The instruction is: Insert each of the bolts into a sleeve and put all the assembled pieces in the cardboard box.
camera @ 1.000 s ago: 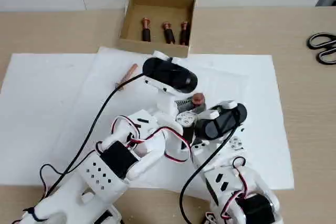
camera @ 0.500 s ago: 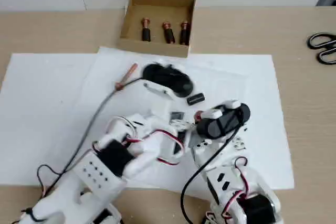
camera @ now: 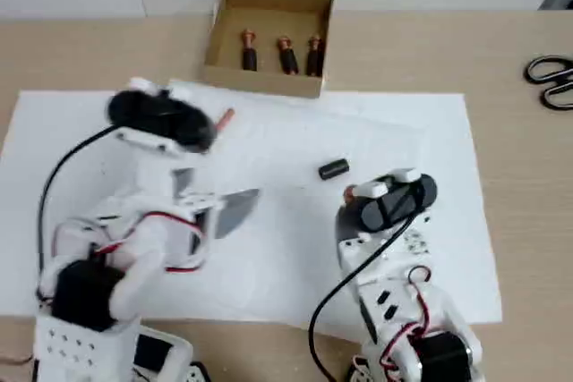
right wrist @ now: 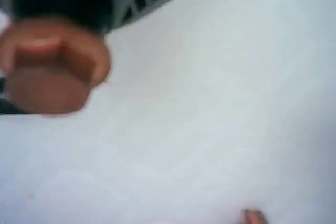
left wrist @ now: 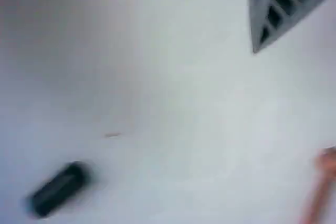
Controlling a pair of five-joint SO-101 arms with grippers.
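Okay, my right gripper point(camera: 348, 197) pinches a copper-headed bolt point(right wrist: 52, 66) over the paper point(camera: 430, 131), right of centre. The black sleeve point(camera: 333, 169) lies just beyond, mid-sheet. A loose bolt point(camera: 225, 117) sits near the paper's back edge. My left gripper point(camera: 228, 207) hangs over the left half; can't tell if its fingers are spread. The cardboard box point(camera: 219, 42) past the back edge holds three assembled pieces point(camera: 287, 55).

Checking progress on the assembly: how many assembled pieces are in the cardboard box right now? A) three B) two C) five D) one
A: three assembled pieces lie side by side inside the cardboard box.
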